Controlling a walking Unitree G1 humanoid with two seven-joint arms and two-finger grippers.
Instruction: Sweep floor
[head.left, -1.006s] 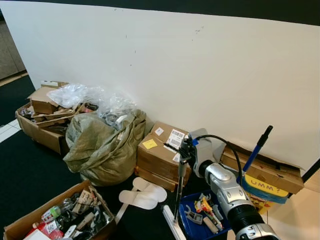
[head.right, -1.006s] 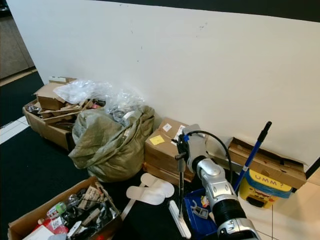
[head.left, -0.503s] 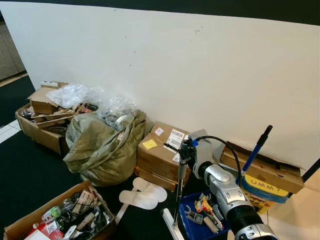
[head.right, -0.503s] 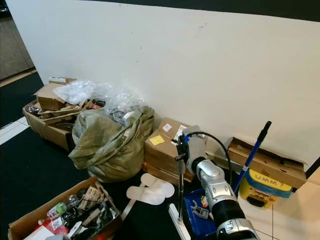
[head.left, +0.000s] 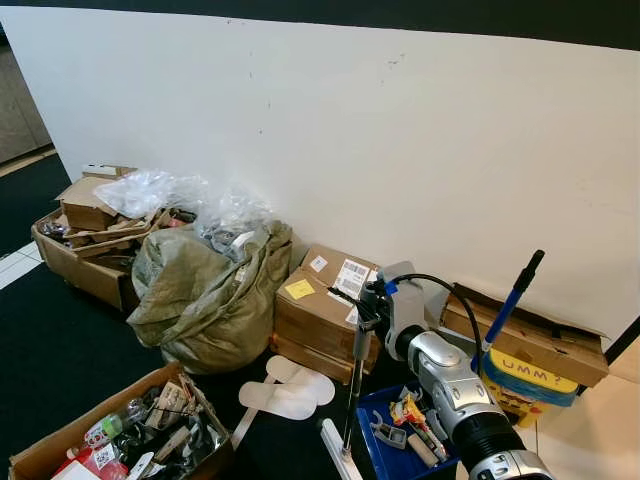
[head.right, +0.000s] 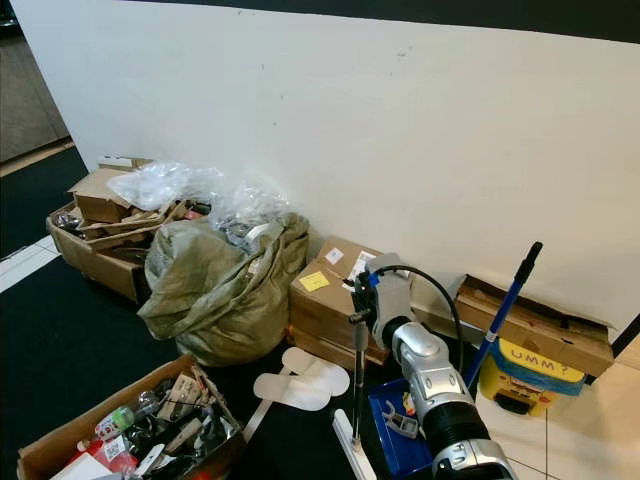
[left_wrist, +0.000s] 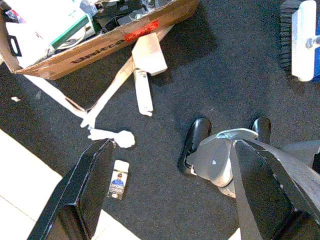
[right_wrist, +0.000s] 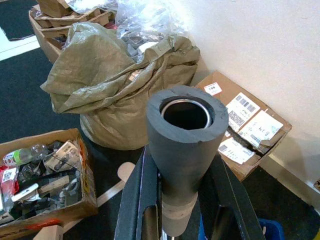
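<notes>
Here, broom handle (right_wrist: 182, 150) within right pincer (right_wrist: 182, 212)

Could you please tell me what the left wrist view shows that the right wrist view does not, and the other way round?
The left wrist view alone shows the left gripper hanging open over the dark carpet, with paper scraps, a small photo card, the robot's black feet and the broom head.

The right wrist view alone shows the right gripper shut on the broom handle, the green sack and the labelled carton by the wall.

Both share the open box of clutter.
</notes>
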